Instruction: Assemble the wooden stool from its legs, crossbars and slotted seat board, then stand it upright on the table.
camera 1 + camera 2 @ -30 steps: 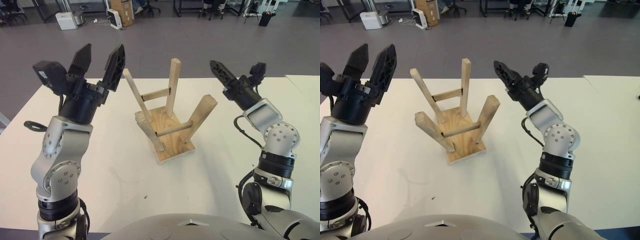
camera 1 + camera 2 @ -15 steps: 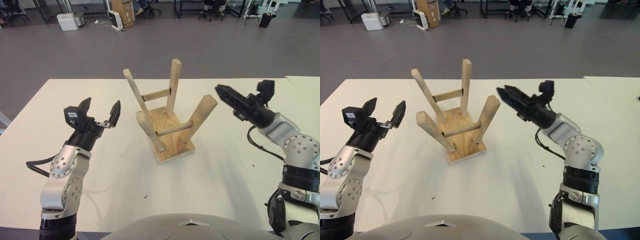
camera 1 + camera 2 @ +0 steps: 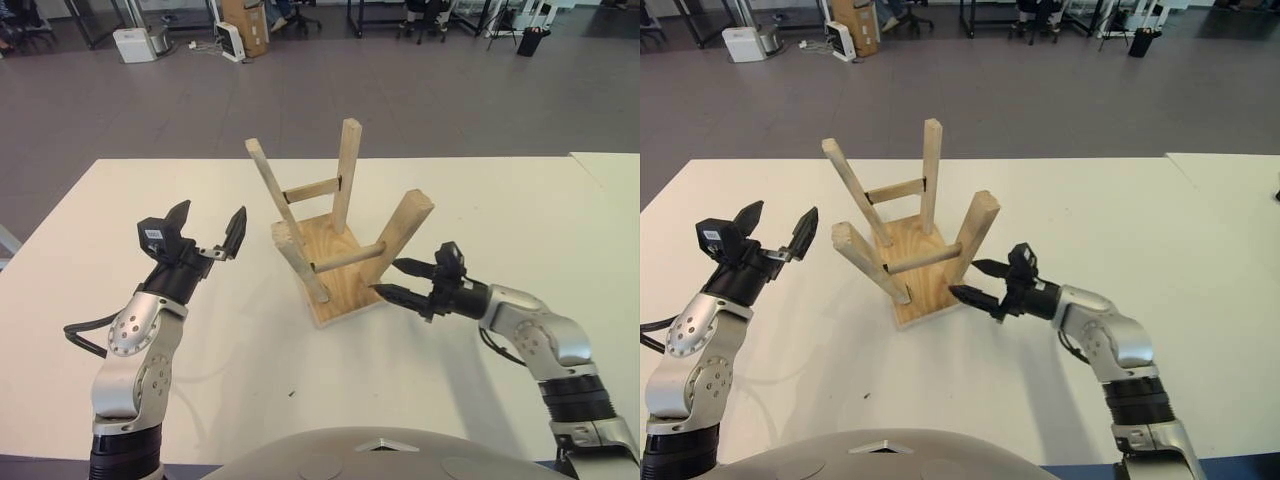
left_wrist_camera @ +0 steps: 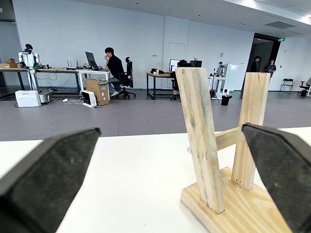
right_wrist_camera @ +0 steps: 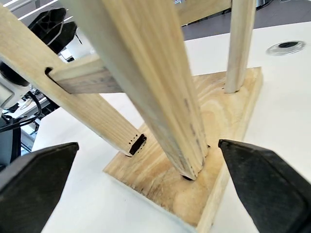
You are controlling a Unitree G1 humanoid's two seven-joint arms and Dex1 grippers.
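I am holding my left arm bent at the elbow over the left side of the table [image 3: 480, 200], forearm raised. My left claw [image 3: 208, 222] is hovering off the surface with its two fingers spread wide apart, pointing across at the stool [image 3: 335, 235]. I am stretching my right arm out low, nearly level with the table top. My right claw [image 3: 387, 277] is gaping open with nothing in it, its tips lying just beside the near right corner of the seat board [image 3: 350, 292], at the foot of the thick right leg [image 3: 405, 230]; I cannot tell whether they are touching the wood. The stool is sitting upside down near the middle of the table, seat board lying flat on the surface, legs pointing up and splaying, crossbars [image 3: 345, 258] joining them
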